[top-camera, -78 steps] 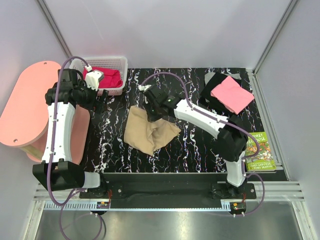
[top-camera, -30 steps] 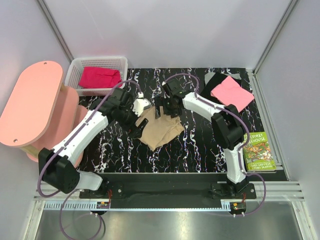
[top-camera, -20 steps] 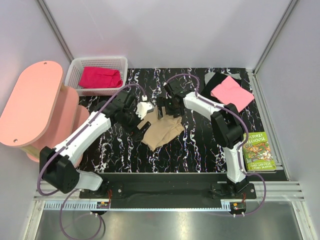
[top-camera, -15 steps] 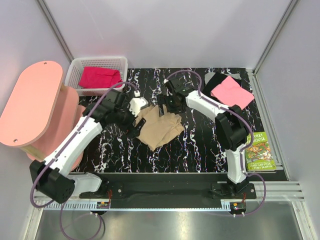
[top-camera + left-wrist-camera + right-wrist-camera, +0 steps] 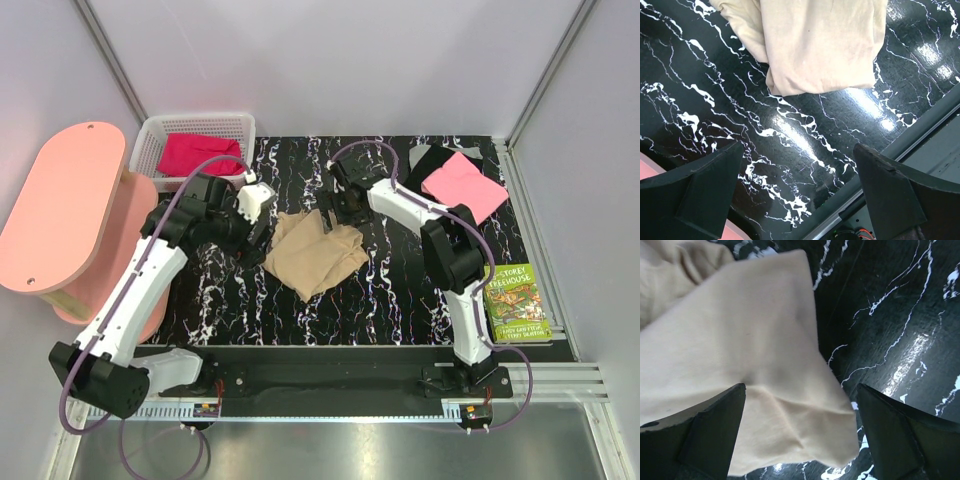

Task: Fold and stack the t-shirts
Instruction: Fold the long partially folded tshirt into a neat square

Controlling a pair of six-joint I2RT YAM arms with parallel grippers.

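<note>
Crumpled tan-beige cloth t-shirt [image 5: 312, 252] is left unfolded on black marbled tabletop [image 5: 400, 300]. Left gripper [image 5: 797, 149] has been drawn back leftward off it, jaws wide, empty. Right gripper [image 5: 801, 387] is held over its far corner, likewise wide. Regrasp is judged needed. White mesh basket [image 5: 200, 120], far-left of it, is occupied by magenta-red shirt [image 5: 200, 155].
</note>
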